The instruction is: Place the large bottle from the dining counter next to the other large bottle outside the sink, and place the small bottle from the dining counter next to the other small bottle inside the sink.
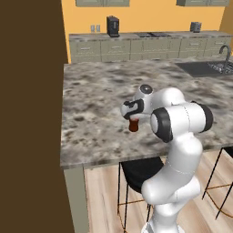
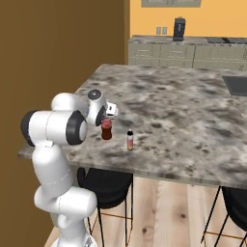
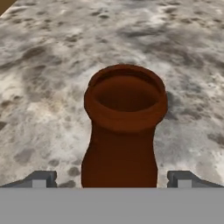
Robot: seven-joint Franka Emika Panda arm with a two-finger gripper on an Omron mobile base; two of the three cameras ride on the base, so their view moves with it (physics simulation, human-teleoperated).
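Brown bottle (image 3: pixel 122 131) stands on the dining counter (image 1: pixel 100 91), near its front edge, with the gripper (image 3: pixel 111 178) open around its neck, one finger on each side, so closing too high or crooked could knock the tall bottle over.

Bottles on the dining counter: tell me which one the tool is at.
The brown bottle, wide-mouthed, directly under the tool. The smaller slim bottle stands apart beside it.
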